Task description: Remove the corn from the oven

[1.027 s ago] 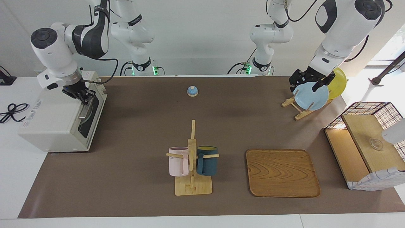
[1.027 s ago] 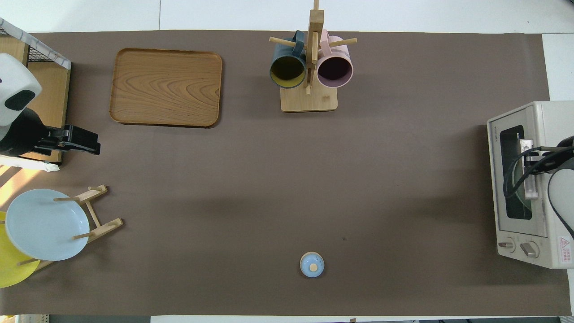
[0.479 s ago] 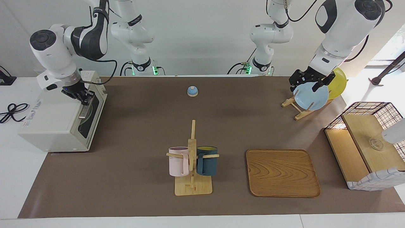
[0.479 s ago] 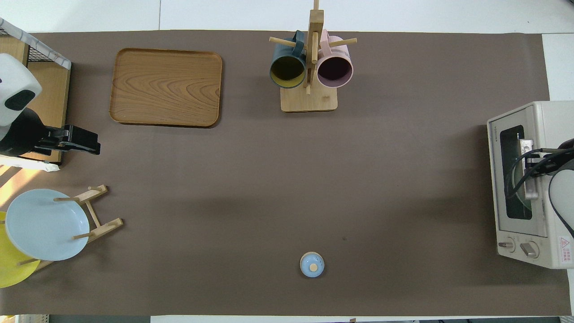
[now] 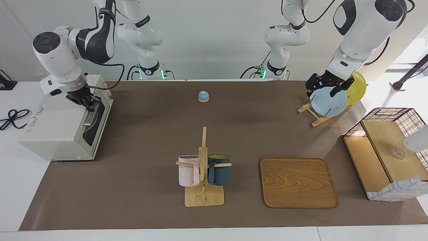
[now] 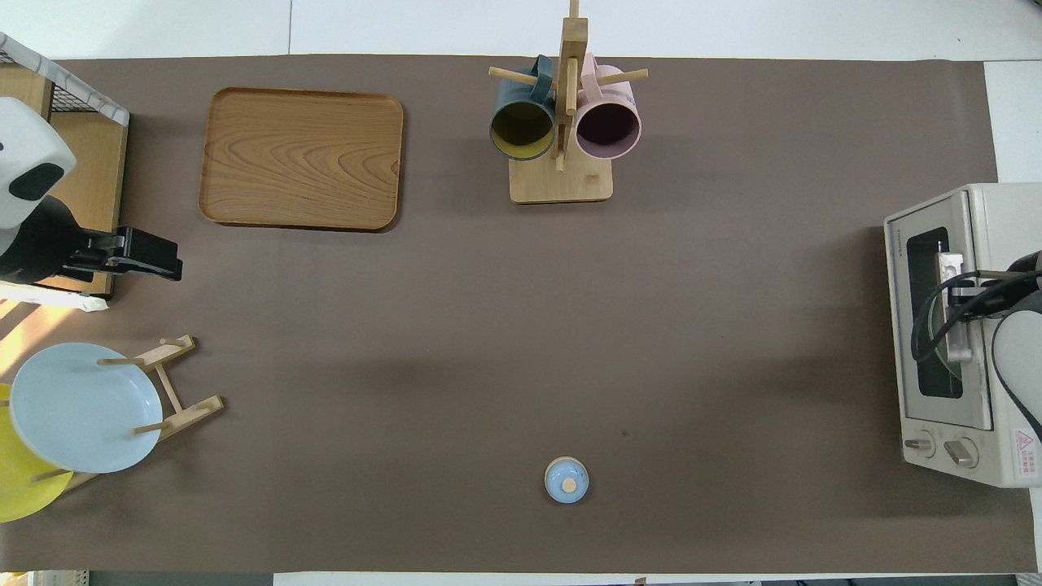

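Observation:
The off-white oven (image 5: 57, 130) stands at the right arm's end of the table and also shows in the overhead view (image 6: 989, 212). Its dark glass door stands nearly closed, its top edge tipped slightly out. My right gripper (image 5: 87, 102) is at the middle of the door's metal bar handle (image 5: 89, 117) and is shut on it; in the overhead view the gripper (image 6: 961, 289) is over the handle (image 6: 961, 346). The corn is hidden. My left gripper (image 5: 323, 87) is open and empty, held in the air over the mat between the shelf and the plate rack (image 6: 155, 256).
A mug rack (image 5: 203, 167) with a pink and a dark blue mug stands mid-table. A wooden tray (image 5: 298, 182) lies beside it. A small blue dome (image 5: 203, 96) sits near the robots. A blue plate (image 5: 329, 102), a yellow plate (image 5: 357, 87) and a wire-and-wood shelf (image 5: 388, 150) are at the left arm's end.
The right gripper has shifted slightly at the oven handle, and the handle has come a little way out toward the table's middle. The left arm has not moved.

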{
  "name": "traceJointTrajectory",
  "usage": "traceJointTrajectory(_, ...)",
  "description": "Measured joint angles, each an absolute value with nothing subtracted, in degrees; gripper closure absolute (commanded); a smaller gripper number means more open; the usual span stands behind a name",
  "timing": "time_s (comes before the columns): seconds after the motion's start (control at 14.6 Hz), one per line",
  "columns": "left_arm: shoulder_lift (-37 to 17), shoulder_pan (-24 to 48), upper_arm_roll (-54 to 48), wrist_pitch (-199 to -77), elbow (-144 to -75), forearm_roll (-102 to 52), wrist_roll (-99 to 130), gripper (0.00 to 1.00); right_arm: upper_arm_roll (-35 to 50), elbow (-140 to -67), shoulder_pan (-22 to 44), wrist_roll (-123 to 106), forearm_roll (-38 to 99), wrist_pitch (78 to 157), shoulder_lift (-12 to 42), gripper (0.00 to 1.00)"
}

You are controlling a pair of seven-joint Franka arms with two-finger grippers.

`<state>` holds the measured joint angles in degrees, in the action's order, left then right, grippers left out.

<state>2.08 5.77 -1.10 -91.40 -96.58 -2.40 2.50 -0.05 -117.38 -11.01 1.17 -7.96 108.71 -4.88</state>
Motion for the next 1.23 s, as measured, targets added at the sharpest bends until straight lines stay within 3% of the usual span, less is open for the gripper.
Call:
traceJointTrajectory(0.62,2.1,5.8,-1.1,-91.4,-96.6,-2.4,2.5,0.00,0.9,-121.2,-6.0,3.3,-2.8,112.9,-4.4,1.00)
traceJointTrajectory(1.23,2.1,5.8,-1.1,-91.4,-96.6,-2.4,2.5,0.00,1.9,-129.2,-1.1,6.2,-1.4,130.9,2.8,1.00)
